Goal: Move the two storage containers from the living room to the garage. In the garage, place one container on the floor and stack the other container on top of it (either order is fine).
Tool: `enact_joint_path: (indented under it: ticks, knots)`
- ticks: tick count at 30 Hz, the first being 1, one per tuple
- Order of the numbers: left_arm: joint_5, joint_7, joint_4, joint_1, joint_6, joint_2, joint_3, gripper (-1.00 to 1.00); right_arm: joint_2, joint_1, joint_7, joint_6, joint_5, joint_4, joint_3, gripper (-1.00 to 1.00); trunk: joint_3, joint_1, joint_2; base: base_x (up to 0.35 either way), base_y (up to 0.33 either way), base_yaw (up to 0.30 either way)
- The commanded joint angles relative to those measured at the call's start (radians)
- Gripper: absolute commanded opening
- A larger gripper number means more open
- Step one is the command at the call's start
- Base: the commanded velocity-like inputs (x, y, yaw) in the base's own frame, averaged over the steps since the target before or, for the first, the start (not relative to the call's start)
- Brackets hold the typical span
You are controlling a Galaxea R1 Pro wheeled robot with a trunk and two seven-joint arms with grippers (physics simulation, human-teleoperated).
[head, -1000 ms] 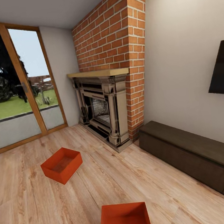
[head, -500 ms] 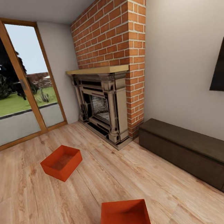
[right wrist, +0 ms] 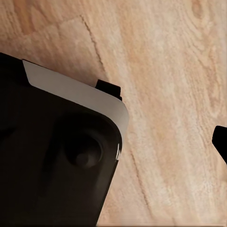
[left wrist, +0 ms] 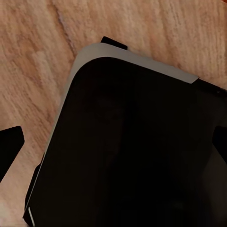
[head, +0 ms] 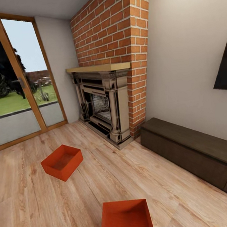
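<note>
Storage containers (head: pixel 62 162) (head: pixel 126 219) apart on plank floor (head: pixel 134 174), open floor between; end effector states unclear.

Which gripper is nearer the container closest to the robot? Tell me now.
Cannot tell. The near container lies centred at the head view's lower edge; both wrist views look down on the robot's dark base and plank floor, giving neither arm's position relative to it.

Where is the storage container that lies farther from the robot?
In the head view, the farther storage container sits on the wood floor at left, between the glass doors and the fireplace, apart from the nearer container.
</note>
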Motion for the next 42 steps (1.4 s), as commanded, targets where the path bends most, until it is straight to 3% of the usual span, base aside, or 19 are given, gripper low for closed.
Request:
enact_joint_path:
  ticks: [1, 42]
  knots:
    - [-0.001, -0.002, 0.000, 0.000, -0.002, 0.000, 0.008, 1.00, -0.001, -0.001, -0.001, -0.003, 0.009, 0.003, -0.001, 1.00, -0.003, 0.000, -0.001, 0.000, 0.000, 0.000]
    - [-0.001, -0.002, 0.000, 0.000, -0.002, 0.000, 0.007, 1.00, -0.006, -0.001, -0.002, 0.000, 0.008, 0.003, -0.001, 1.00, -0.069, 0.000, -0.001, 0.000, 0.000, 0.000]
